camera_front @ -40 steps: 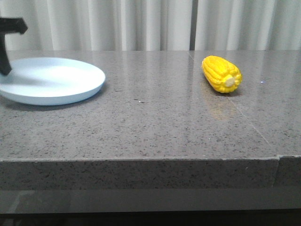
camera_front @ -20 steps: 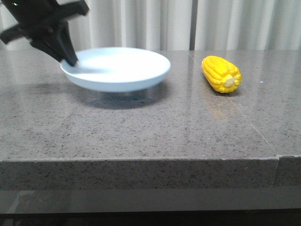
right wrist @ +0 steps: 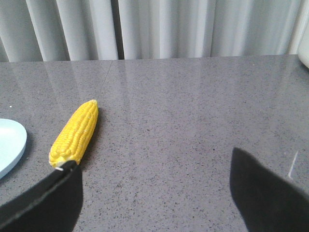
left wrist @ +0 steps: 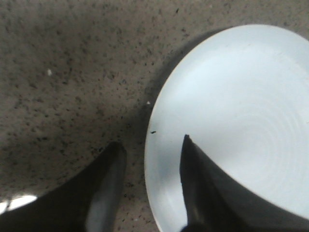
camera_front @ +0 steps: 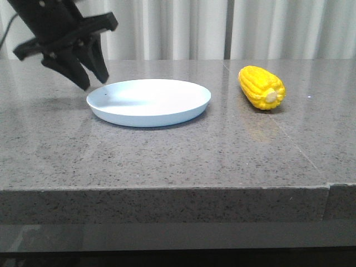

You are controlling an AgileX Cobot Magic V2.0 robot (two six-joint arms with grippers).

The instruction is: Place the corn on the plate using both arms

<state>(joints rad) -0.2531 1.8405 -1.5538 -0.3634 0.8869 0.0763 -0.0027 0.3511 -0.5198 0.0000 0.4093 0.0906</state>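
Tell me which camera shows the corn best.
The right wrist view: the corn lies full length on the table, kernel rows clear, only its stub end touched by a finger's edge. The front view shows it foreshortened, stub end forward. The left wrist view misses it.

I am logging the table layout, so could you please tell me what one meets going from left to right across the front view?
left gripper → plate → corn

No text, label, brand, number or sign can be read anywhere.
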